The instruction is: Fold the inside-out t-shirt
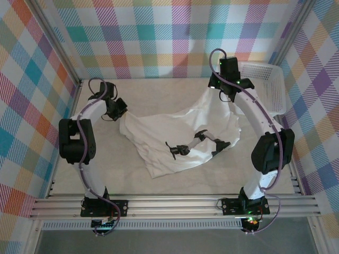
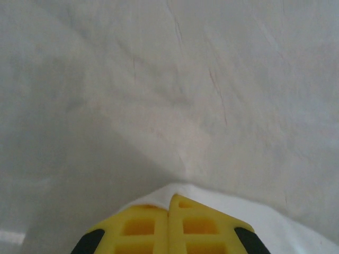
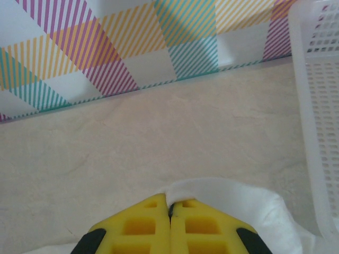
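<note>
The inside-out t-shirt lies mid-counter, partly lifted. Its upper edge is drawn between the two grippers and the rest drapes down onto the counter, ending in a loose corner toward the near side.

Held edge: long axis runs diagonally, from the left side at mid-depth up to the far right. All slack cloth lies on the near side of that line, between the two arms.

Left gripper: at the shirt's left end. In the left wrist view the yellow fingers are pressed together with white cloth coming out from under the tips, so the gripper is closed and pinching the shirt.

Right gripper: at the far-right end, raised. The cloth rises to a peak there. In the right wrist view the gripper is likewise closed, with a fold of the shirt bunched at its tips.

Surroundings: the white mesh basket stands just beside the right gripper, at the far-right corner. Its wall is close on the right in the wrist view. Checked walls enclose the counter.

Judgement: each arm already owns its end, so neither has to reach. The coming move turns on the diagonal. The pair must travel together, keeping the edge taut, to lay the cloth flat and square. The right arm has little room on the basket side.
</note>
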